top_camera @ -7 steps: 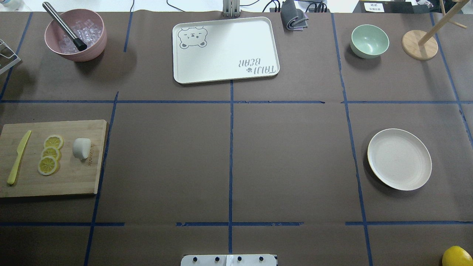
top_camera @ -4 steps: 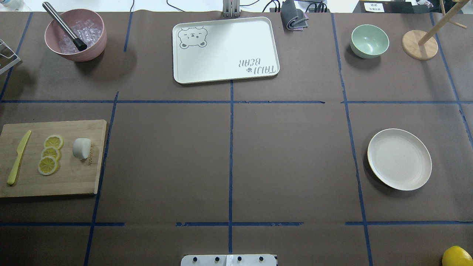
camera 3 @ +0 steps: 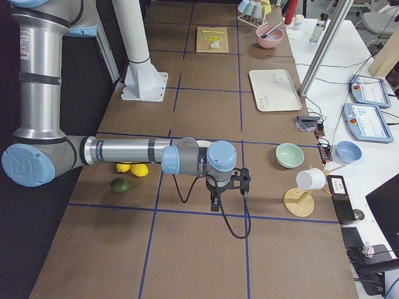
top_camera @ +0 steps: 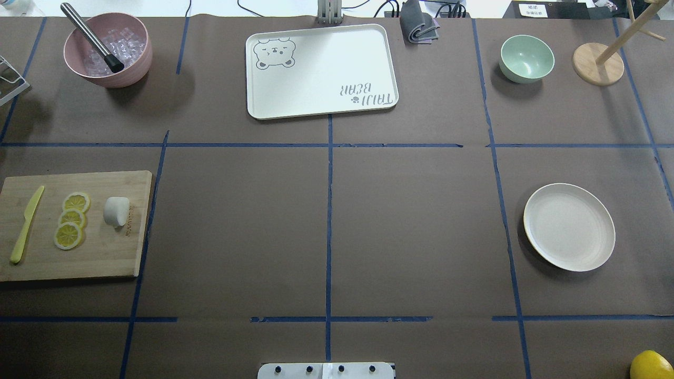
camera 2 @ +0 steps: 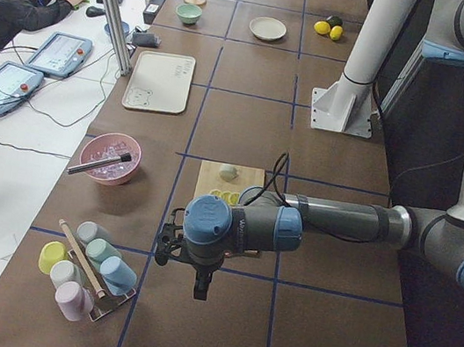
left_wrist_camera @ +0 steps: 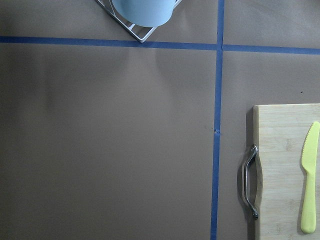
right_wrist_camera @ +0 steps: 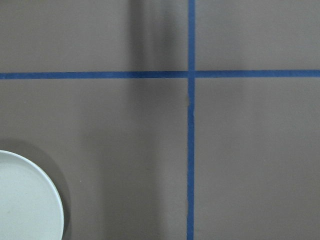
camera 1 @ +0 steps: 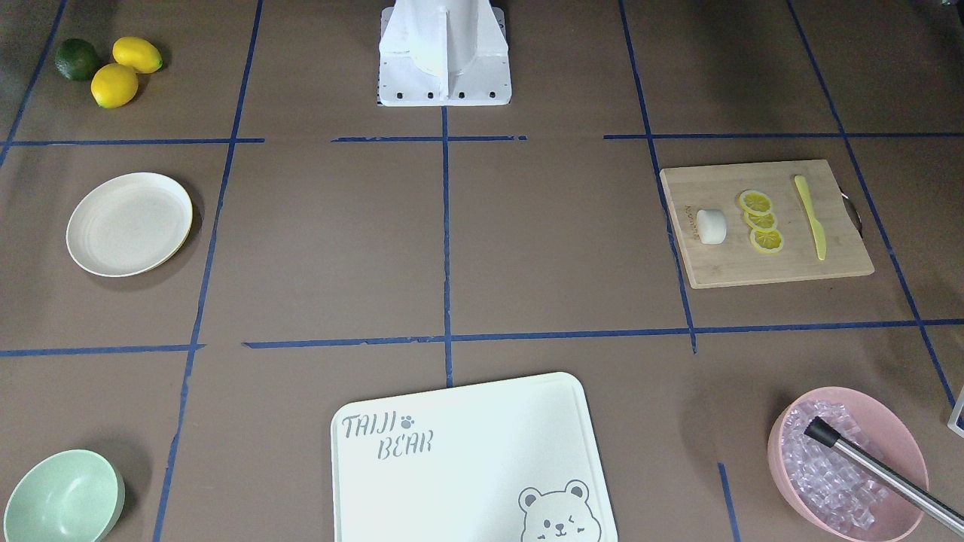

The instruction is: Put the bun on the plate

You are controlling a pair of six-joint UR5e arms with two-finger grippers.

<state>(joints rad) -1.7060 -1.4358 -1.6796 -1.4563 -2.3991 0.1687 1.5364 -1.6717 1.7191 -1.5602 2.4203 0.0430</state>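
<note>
The white bun (top_camera: 116,211) (camera 1: 711,226) lies on a wooden cutting board (top_camera: 105,252) on the table's left side, beside the lemon slices (top_camera: 72,219). The empty cream plate (top_camera: 569,227) (camera 1: 129,223) sits far off on the right side; its edge (right_wrist_camera: 30,200) shows in the right wrist view. My left gripper (camera 2: 201,286) appears only in the exterior left view, hanging past the board's handle end, and I cannot tell whether it is open or shut. My right gripper (camera 3: 215,204) appears only in the exterior right view, near the plate, and I cannot tell its state either.
A yellow knife (top_camera: 26,223) lies on the board. A pink bowl (top_camera: 108,50) with ice and a metal rod, a bear-printed tray (top_camera: 321,71), a green bowl (top_camera: 526,58) and a wooden stand (top_camera: 598,64) line the far side. Lemons (camera 1: 124,68) sit near the base.
</note>
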